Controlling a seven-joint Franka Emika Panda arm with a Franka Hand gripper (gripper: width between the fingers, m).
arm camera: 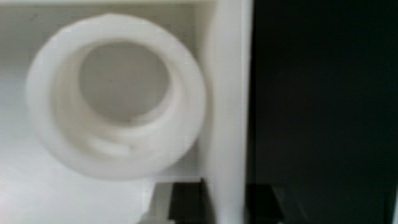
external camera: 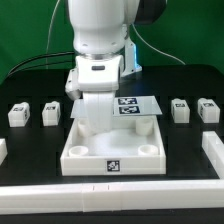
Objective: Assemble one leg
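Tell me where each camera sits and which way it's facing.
Exterior view: off the arm, raised, looking down at the tray, legs and marker board; shows the arm and its gripper low inside the tray.
Wrist view: on the wrist, close over the tray, facing one round socket; two dark fingertips show at the bottom.
Shared: the tray.

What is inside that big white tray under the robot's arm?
The tray shows two round corner sockets at its near side, both empty. Much of its far side is covered by the arm, so anything lying there cannot be seen.
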